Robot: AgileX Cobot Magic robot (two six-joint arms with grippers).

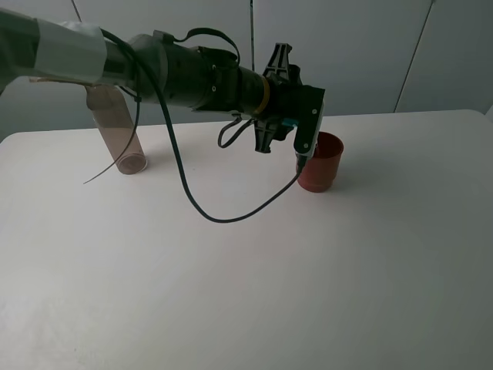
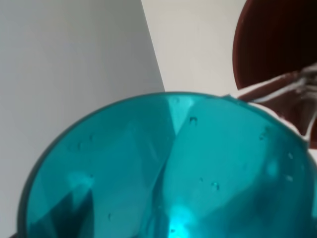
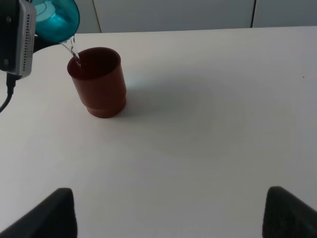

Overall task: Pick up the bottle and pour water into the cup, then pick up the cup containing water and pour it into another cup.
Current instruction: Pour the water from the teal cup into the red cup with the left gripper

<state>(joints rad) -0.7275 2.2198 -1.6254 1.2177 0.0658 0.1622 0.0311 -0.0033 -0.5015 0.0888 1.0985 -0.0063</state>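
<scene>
Exterior high view: the left arm reaches across the white tabletop (image 1: 246,277), and the left end effector (image 1: 286,123) sits just above and beside the rim of the red cup (image 1: 321,162). Only a sliver of the teal cup (image 1: 289,122) shows within that end effector. The bottle (image 1: 117,129) stands well behind the end effector, back along the arm, partly hidden by the arm's wrapped section. A black cable (image 1: 185,185) loops from the arm down and back up to the left end effector.

Left wrist view: the teal cup (image 2: 168,168) fills the frame, tipped, with droplets on its inner wall (the fingers themselves are out of sight, yet the cup is held aloft and gripped). A thin stream of water (image 2: 282,89) leaves its rim toward the red cup (image 2: 277,44).

Right wrist view: the teal cup (image 3: 57,20), tilted, pours a stream of water (image 3: 73,52) into the upright red cup (image 3: 99,82). The right end effector (image 3: 171,213) is well apart from both cups, its dark fingertips (image 3: 44,215) spread wide and holding nothing.
</scene>
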